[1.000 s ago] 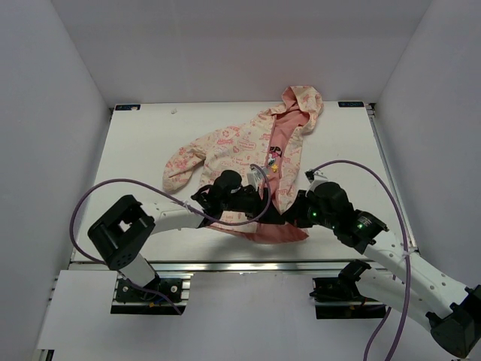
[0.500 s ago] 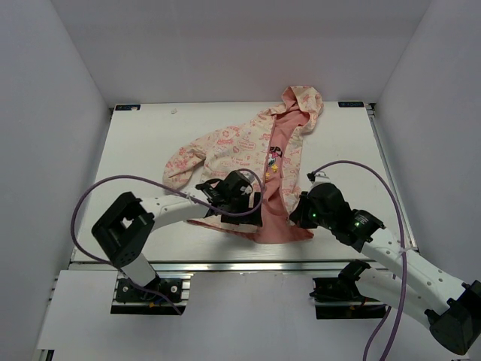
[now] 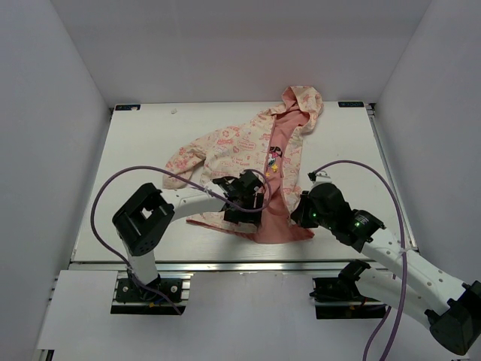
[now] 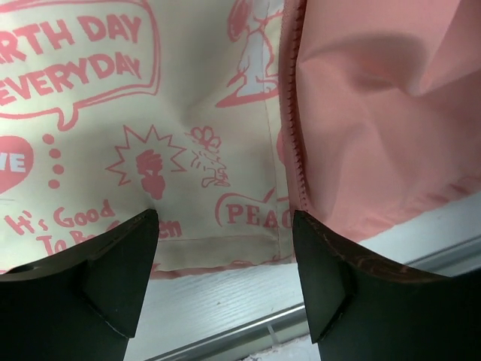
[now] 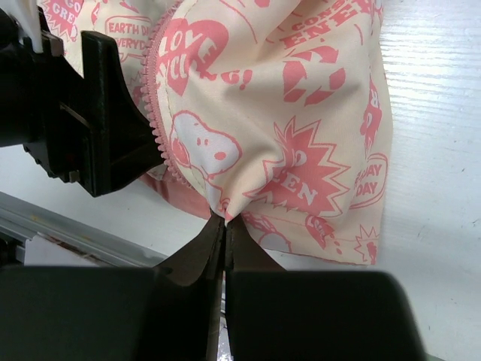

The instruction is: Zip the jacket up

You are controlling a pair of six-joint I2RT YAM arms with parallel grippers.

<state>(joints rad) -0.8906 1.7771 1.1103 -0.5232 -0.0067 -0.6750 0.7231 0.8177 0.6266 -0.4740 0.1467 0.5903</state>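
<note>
Two front panels not yet mated: jacket (image 3: 242, 144) lies open on the surface (image 3: 143, 135). My right fingers (image 5: 219, 248) are pinched on one hem corner; left fingers (image 4: 120, 259) gape wide above the other hem. I'd grip beside the zipper teeth (image 4: 294, 150), line up both bottoms and keep tension.

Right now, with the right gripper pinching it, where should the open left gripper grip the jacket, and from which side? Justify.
On the jacket, probably the bottom corner where the zipper teeth meet the hem, from the hem side: that flat edge lies between the open fingers of the left gripper.
</note>
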